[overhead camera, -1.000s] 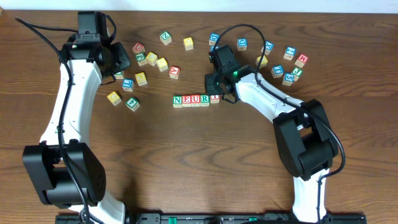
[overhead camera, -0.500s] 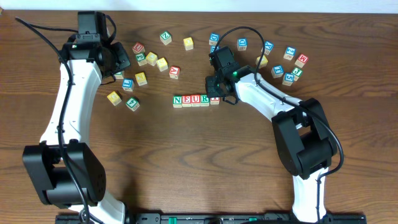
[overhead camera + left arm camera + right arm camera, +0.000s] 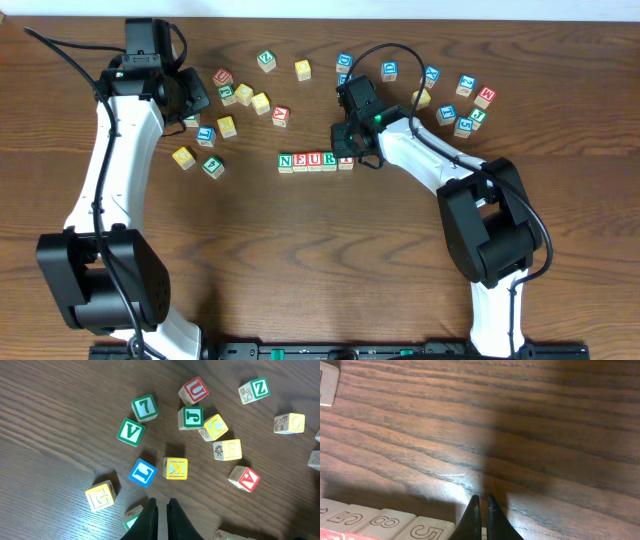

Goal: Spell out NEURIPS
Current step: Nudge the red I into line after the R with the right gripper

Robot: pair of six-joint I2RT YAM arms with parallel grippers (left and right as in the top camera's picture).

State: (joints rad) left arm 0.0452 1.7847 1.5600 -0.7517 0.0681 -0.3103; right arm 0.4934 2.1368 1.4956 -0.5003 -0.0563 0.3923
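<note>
A row of cubes reading N (image 3: 286,162), E (image 3: 300,162), U (image 3: 314,161), R (image 3: 329,161) lies mid-table, with a red-faced fifth cube (image 3: 346,158) touching its right end. My right gripper (image 3: 344,148) hovers just behind that end, shut and empty. In the right wrist view its tips (image 3: 482,499) stand over bare wood, beside the row's numbered side faces (image 3: 422,531). My left gripper (image 3: 196,106) is shut and empty at the far left, its tips (image 3: 162,503) just short of a yellow K cube (image 3: 176,468). A yellow S cube (image 3: 227,450) lies loose to the right of the K.
Loose cubes surround the left gripper: blue L (image 3: 143,471), yellow G (image 3: 101,495), green V (image 3: 131,431), green 7 (image 3: 145,407), red U (image 3: 194,391), green J (image 3: 191,416), yellow C (image 3: 216,426). Another scatter (image 3: 466,84) lies at the back right, behind the right arm.
</note>
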